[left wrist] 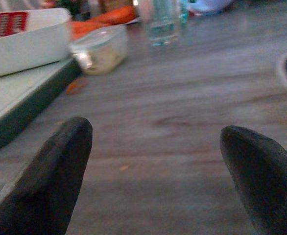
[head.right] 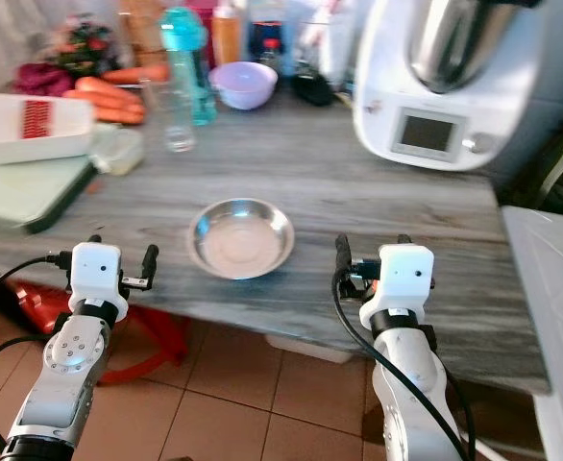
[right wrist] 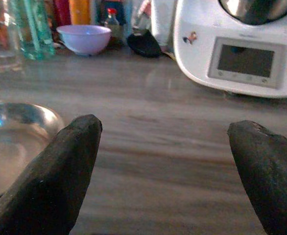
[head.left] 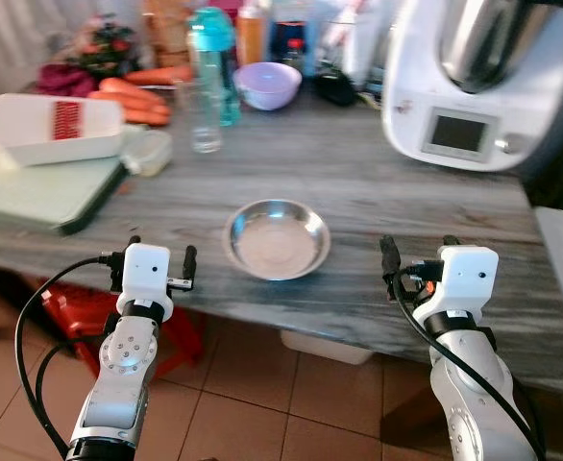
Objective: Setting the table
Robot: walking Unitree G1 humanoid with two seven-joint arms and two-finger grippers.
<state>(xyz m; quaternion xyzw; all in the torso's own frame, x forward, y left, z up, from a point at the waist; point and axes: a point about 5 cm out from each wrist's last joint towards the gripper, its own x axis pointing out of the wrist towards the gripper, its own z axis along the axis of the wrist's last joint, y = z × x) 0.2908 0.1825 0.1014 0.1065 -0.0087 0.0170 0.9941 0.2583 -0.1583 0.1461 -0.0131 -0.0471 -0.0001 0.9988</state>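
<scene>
- Left eye view: a grey wood-grain table [head.left: 378,192] runs across the picture, and a shallow steel bowl [head.left: 278,238] sits near its front edge, between the two arms.
- The left gripper [head.left: 160,257] is raised at the table's front edge, to the left of the steel bowl and apart from it; its two black fingers stand spread with nothing between them.
- The right gripper [head.left: 419,246] hangs at the same edge to the right of the bowl, its fingers likewise parted and empty.
- Further back stand a clear glass [head.left: 205,117], a teal bottle [head.left: 214,60] just behind it and a lilac bowl [head.left: 268,84].
- At the left lie carrots [head.left: 135,98], a white tray [head.left: 56,129] resting on a pale green board [head.left: 46,197], and a small lidded tub [head.left: 149,151] just beside the tray.
- A white kitchen machine [head.left: 478,82] with a small screen fills the right rear corner of the table.
- Right eye view: the same layout, with the red-brown tile floor [head.right: 233,403] below the table edge.
- Left wrist view: the two fingertips [left wrist: 50,181] are wide apart over bare tabletop; the tub and glass lie ahead, and a curved rim at the picture's edge is probably the steel bowl.
- Right wrist view: the fingers [right wrist: 50,181] are held apart above the table, the steel bowl just beside one of them, the kitchen machine and lilac bowl beyond.
</scene>
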